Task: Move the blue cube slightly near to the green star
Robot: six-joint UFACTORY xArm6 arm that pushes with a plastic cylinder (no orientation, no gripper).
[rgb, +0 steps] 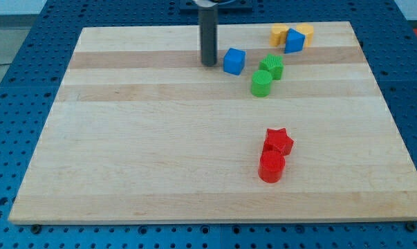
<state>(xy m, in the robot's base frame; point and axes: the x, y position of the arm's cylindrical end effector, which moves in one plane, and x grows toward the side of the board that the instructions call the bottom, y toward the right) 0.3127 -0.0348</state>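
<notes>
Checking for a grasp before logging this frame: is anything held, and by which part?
Nothing is held. My tip stands just left of the blue cube; contact cannot be told.

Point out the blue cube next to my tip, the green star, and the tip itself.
blue cube (234,61), camera view, centre of its front face.
green star (272,66), camera view, middle of its ridged top.
my tip (208,63), camera view, the rod's very bottom end, just left of the blue cube.

High frontal view (single) over board (125,173)
</notes>
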